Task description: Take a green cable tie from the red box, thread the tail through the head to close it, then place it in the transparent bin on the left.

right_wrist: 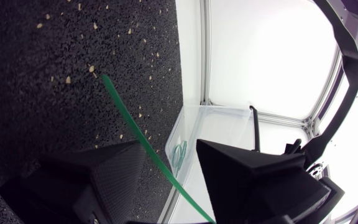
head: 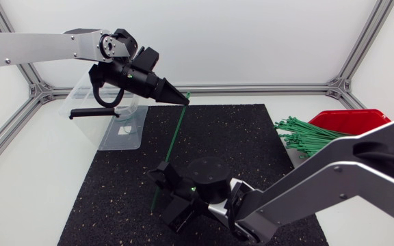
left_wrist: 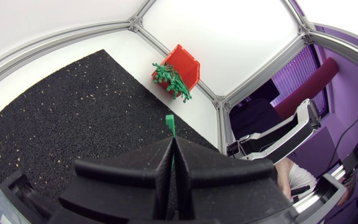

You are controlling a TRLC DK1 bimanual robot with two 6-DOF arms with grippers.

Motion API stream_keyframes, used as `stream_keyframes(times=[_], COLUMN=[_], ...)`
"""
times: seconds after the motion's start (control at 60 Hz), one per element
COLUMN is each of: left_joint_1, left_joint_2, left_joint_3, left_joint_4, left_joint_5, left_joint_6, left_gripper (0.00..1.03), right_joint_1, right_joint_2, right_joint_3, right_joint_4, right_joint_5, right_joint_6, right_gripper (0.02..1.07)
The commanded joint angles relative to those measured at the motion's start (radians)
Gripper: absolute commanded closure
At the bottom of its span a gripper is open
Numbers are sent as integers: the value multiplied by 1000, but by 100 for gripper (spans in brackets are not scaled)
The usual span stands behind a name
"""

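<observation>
A black mat (head: 238, 150) was seen covering most of the table, with open surface on all sides of the work. The transparent bin (head: 125, 126) stood at the mat's left edge, just beside and below the left gripper (head: 182, 100), and the red box (head: 351, 119) sat well apart at the right edge with a heap of spare ties (head: 306, 135) spilling from it. One green cable tie (head: 176, 140) had been taken from the box and was held straight over the middle of the mat, its upper end pinched between the closed fingers of the left gripper. Lower down it passed between the wide-open fingers of the right gripper (head: 172, 195), which were not clamped on it. The threading and the drop into the bin were judged still to be done. A small green loop (right_wrist: 179, 152), possibly a closed tie, was made out inside the bin.
</observation>
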Motion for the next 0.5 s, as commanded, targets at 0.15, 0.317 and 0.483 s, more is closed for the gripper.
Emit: stream_keyframes(times=[0.15, 0.317, 0.483], left_joint_1=[2, 2, 2], left_joint_2=[14, 20, 34], left_joint_3=[28, 36, 56], left_joint_4=[-17, -17, -17], left_joint_5=[12, 12, 12], left_joint_6=[25, 23, 20], left_gripper=[101, 100, 101], right_joint_1=[18, 37, 61], right_joint_2=[-65, -105, -114], right_joint_3=[-24, -53, -70], right_joint_4=[11, 11, 9], right_joint_5=[15, 21, 50], right_joint_6=[21, 32, 61], right_gripper=[65, 67, 77])
